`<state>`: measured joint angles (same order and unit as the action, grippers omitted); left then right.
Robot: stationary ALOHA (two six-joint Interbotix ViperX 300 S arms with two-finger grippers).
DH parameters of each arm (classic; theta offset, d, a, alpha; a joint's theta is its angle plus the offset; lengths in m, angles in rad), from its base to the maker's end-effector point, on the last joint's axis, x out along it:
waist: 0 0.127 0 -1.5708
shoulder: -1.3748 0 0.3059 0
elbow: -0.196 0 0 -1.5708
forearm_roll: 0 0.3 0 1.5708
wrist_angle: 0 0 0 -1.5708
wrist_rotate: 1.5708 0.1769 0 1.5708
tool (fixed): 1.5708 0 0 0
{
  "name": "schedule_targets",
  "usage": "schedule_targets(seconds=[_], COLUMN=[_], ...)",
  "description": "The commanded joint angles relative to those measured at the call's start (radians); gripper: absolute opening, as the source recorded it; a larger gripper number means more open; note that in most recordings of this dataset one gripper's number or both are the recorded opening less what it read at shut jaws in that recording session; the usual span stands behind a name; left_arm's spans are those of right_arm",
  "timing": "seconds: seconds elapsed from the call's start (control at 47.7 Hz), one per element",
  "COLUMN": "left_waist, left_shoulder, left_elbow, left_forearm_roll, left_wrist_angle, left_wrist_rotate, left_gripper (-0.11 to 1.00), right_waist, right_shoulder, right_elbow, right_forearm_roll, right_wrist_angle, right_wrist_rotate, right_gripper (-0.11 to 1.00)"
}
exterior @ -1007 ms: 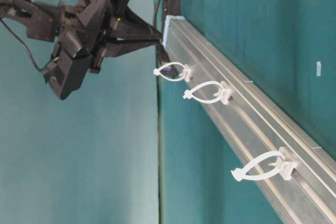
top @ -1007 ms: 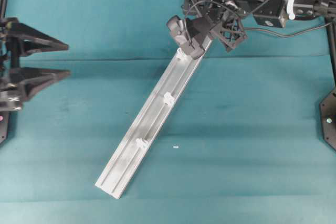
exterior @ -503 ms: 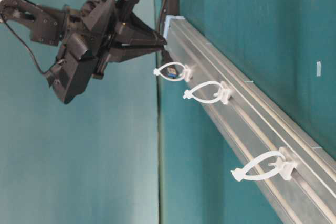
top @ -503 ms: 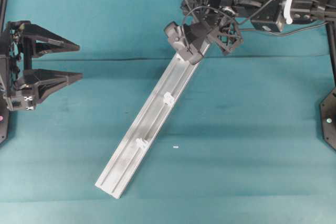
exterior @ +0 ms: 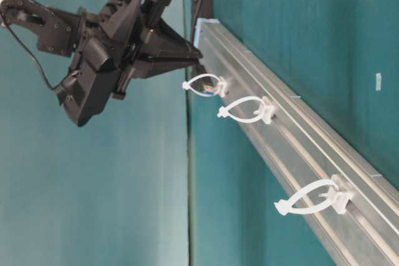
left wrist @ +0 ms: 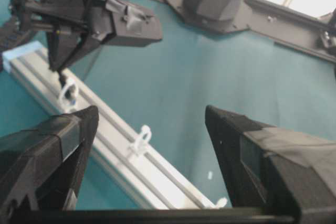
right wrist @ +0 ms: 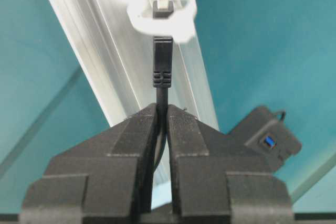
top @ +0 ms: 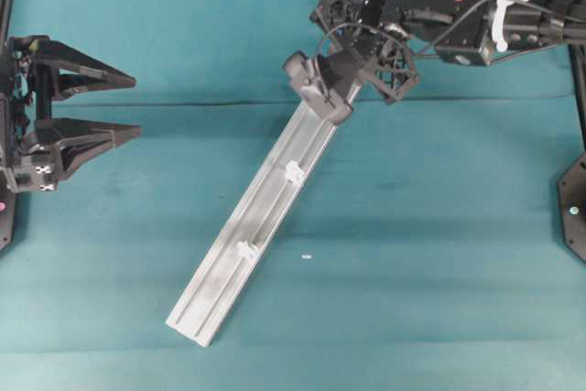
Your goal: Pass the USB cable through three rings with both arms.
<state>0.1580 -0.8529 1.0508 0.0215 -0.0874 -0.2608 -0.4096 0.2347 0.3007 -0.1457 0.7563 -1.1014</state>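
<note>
- Your left gripper (top: 128, 107) waits well left of the rail (top: 229, 263), jaws spread, holding nothing.
- Your right gripper (right wrist: 161, 109) pinches the USB cable (right wrist: 162, 72); its plug sits inside ring 1 (right wrist: 181, 3).
- Push straight along the rail toward ring 2 (top: 294, 171).

No legible txt, labels or nos. anywhere.

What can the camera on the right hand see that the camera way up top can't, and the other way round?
Only the right wrist view shows the USB cable pinched in the right hand, its plug poking into the first ring, plus a black hub on the table. Only the overhead view shows the open left hand waiting far off and two more rings. Both show the silver rail.
</note>
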Motion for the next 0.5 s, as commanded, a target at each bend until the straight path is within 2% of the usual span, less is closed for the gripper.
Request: schedule_targets(seconds=[0.0,0.273,0.482], left_waist=[0.003,0.005,0.009], left_shoulder=[0.005,0.025,0.112], left_elbow=[-0.021,-0.023,-0.034], left_forearm_roll=[0.005,0.005,0.005], left_wrist_angle=[-0.009,-0.009,-0.009], left_wrist_rotate=[0.006,0.018,0.026], left_gripper=[0.9,0.9,0.91], right_waist=[0.009,0.029,0.037], right_shoulder=[0.003,0.005,0.005], right_elbow=[-0.005,-0.005,-0.005], right_forearm_roll=[0.002,0.026,0.034], right_wrist_angle=[-0.012,-0.044,-0.043], right_wrist_rotate=[-0.011,-0.011,-0.011], right_gripper=[0.08,0.08,0.08])
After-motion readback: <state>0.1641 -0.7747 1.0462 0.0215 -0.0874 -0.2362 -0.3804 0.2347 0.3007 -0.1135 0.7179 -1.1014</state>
